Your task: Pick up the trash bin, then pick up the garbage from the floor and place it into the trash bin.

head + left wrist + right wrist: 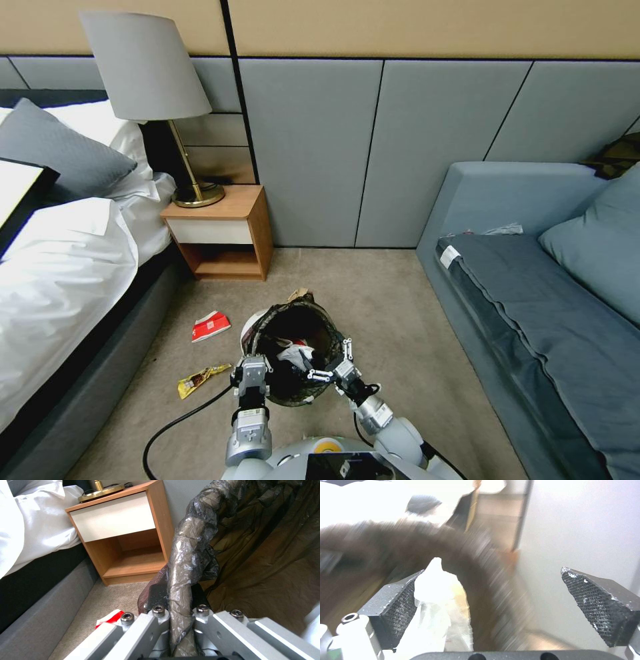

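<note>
The trash bin (pixel 293 347), white with a black bag liner, hangs tilted in front of me, its mouth facing up. My left gripper (pixel 252 373) is shut on its near rim; the left wrist view shows the bag-covered rim (pixel 186 562) clamped in that gripper (pixel 180 627). My right gripper (pixel 327 370) hovers open over the bin's mouth. In the right wrist view a white scrap (pixel 436 597) rests against one pad of that gripper (pixel 493 590). White and red garbage (pixel 293 352) lies inside the bin. On the carpet lie a red-white wrapper (pixel 211 326), a yellow-brown wrapper (pixel 202 379) and a brown scrap (pixel 300 293).
A wooden nightstand (pixel 223 230) with a lamp (pixel 150 73) stands against the wall ahead on the left. The bed (pixel 60 267) runs along the left, a grey sofa (pixel 533 300) along the right. A black cable (pixel 180 420) loops over the carpet near my base.
</note>
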